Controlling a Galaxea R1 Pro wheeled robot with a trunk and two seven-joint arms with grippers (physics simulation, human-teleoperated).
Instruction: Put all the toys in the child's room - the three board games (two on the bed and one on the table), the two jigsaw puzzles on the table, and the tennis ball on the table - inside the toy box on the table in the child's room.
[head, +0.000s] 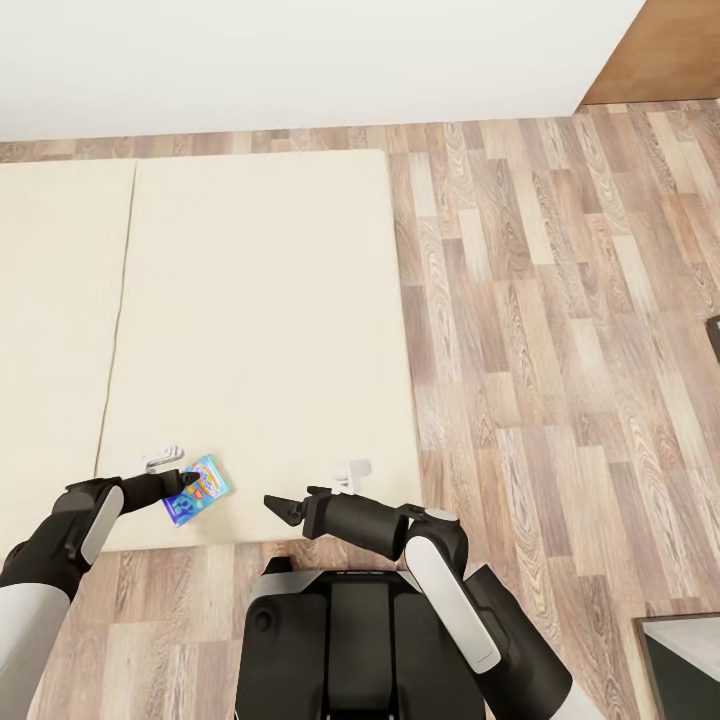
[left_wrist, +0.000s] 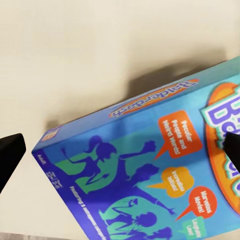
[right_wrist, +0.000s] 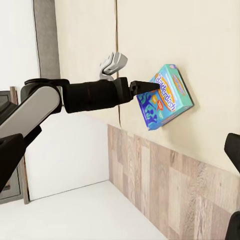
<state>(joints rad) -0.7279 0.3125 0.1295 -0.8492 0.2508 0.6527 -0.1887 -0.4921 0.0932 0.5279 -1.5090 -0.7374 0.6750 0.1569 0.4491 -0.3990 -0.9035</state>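
Observation:
One board game (head: 200, 491), a flat blue box with orange speech bubbles, lies near the front edge of the cream bed (head: 260, 300). My left gripper (head: 186, 480) hovers right over it, open. In the left wrist view its two dark fingertips (left_wrist: 10, 156) stand wide apart on either side of the box (left_wrist: 140, 175). The right wrist view shows the left gripper (right_wrist: 149, 86) at the box's (right_wrist: 166, 98) upper edge. My right gripper (head: 279, 509) hangs open and empty over the bed's front edge, to the right of the box. The toy box and the table are out of view.
Two small white objects (head: 163, 458) (head: 352, 472) lie on the mattress near its front edge. A seam (head: 120, 300) splits the mattress at the left. Wood-plank floor (head: 560, 350) runs along the bed's right side. A dark piece of furniture (head: 685, 660) stands at the bottom right.

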